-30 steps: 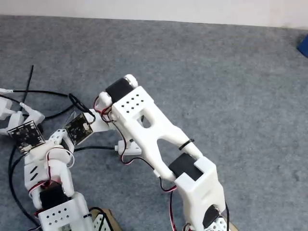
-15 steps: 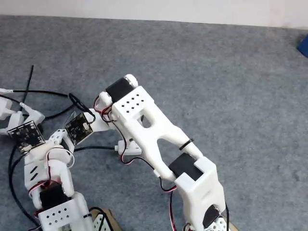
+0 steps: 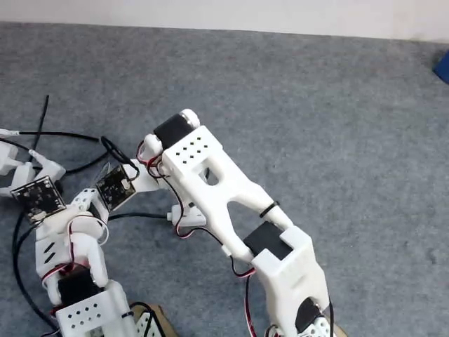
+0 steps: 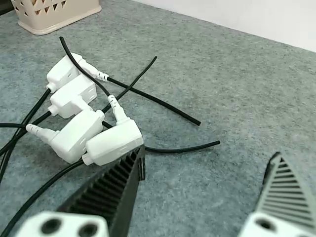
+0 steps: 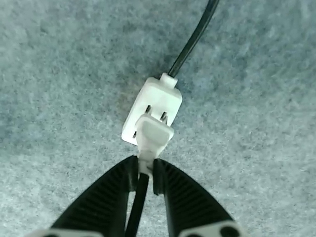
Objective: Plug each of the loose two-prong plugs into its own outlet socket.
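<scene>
In the right wrist view my right gripper (image 5: 144, 174) is shut on the neck of a white two-prong plug (image 5: 154, 132), where its black cord begins. The plug's prongs (image 5: 163, 117) meet the face of a white outlet socket (image 5: 154, 107) lying on the grey carpet, with bare metal showing between the two. My left gripper (image 4: 200, 185) stands open just above the carpet, nothing between its fingers (image 4: 118, 180). Just beyond one finger lies a cluster of several white plugs and sockets (image 4: 94, 136) with black cords (image 4: 158, 101). In the high view both arms (image 3: 210, 186) are bent over the table's left side.
Grey carpet (image 3: 337, 119) covers the table, with open room to the right in the high view. A beige slotted basket (image 4: 54, 11) stands beyond the cluster in the left wrist view. Black cords (image 3: 66, 135) trail across the far left. A blue object (image 3: 443, 67) pokes in at the right edge.
The right arm's elbow end has shifted slightly to the left; the rest looks unchanged.
</scene>
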Robot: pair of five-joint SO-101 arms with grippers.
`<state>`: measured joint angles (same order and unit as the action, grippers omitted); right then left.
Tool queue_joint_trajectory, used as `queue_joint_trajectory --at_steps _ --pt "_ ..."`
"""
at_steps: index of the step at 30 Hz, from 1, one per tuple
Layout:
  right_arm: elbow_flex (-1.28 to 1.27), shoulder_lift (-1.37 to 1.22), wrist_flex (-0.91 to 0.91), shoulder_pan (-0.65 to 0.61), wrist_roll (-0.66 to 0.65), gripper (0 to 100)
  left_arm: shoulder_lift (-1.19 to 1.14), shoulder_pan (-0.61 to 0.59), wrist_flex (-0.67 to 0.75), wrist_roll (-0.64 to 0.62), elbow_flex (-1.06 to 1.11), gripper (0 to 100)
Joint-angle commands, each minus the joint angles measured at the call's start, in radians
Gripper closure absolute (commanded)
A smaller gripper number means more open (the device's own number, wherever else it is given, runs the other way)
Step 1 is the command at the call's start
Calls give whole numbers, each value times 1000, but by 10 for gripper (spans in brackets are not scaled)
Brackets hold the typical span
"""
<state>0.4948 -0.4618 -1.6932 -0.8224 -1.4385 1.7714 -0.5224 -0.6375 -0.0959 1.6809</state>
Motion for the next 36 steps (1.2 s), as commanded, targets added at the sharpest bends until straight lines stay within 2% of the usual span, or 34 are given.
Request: queue_joint_trajectory --at_steps 1,17,25,36 --pt "16 4 4 13 12 991 10 -13 20 -8 -5 624" --pt "64 19 -61 7 9 991 10 -8 21 -9 -2 624" --pt "64 -74 -58 -33 15 991 10 -12 21 -11 -4 624" --pt "73 -107 -51 -93 83 991 10 -12 23 -11 -5 624"
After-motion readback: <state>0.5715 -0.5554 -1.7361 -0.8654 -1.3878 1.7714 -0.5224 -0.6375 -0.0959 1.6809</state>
